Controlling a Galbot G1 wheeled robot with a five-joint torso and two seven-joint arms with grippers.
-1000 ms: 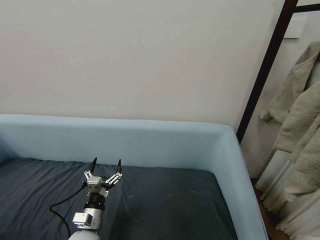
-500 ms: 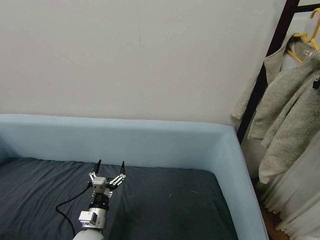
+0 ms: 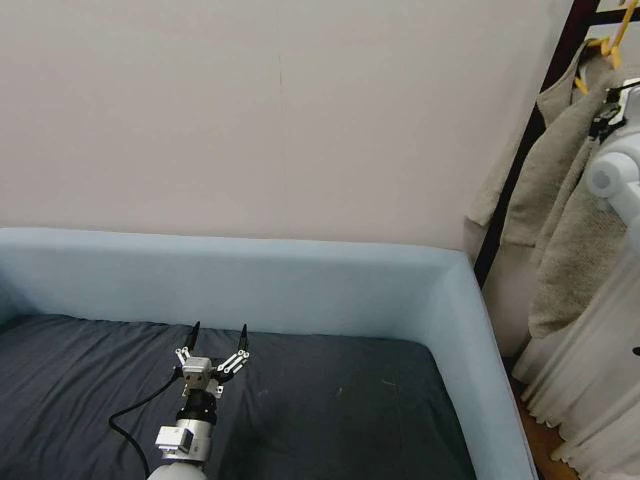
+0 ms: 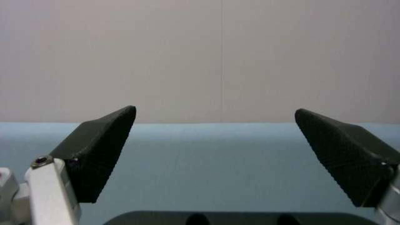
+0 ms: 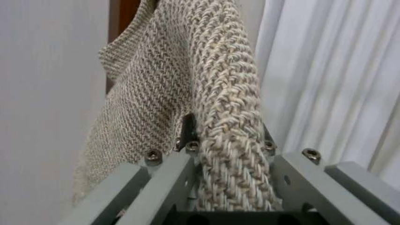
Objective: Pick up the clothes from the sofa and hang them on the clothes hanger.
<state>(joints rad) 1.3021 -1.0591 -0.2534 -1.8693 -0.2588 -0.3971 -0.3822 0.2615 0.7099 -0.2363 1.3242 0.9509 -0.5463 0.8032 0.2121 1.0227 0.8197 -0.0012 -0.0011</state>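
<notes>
1. Nearest, at the lower left, the left gripper (image 3: 219, 328) hovers over the dark seat cushion (image 3: 340, 410). Its two black fingers (image 4: 100, 150) are spread wide with nothing between them, and they point at the far backrest.
2. Beyond the cushion, the light blue sofa (image 3: 300, 285) runs its backrest across the scene. It turns into an armrest on the right and stands against a pale wall (image 3: 280, 110).
3. Just right of the sofa's far right corner, a dark rack post (image 3: 522, 150) rises at a slant.
4. The knitted sweater (image 3: 555, 200) hangs just right of that post, off the sofa, with a yellow hanger (image 3: 605, 45) at its neck. I cannot tell what the hanger's hook rests on.
5. High at the far right, the right gripper (image 3: 608, 108) is clamped on the sweater. In the right wrist view, a thick knitted fold passes between its fingers (image 5: 187, 129).
6. A white curtain (image 3: 590, 390) falls in pleats on the right, beside and below the sweater.
</notes>
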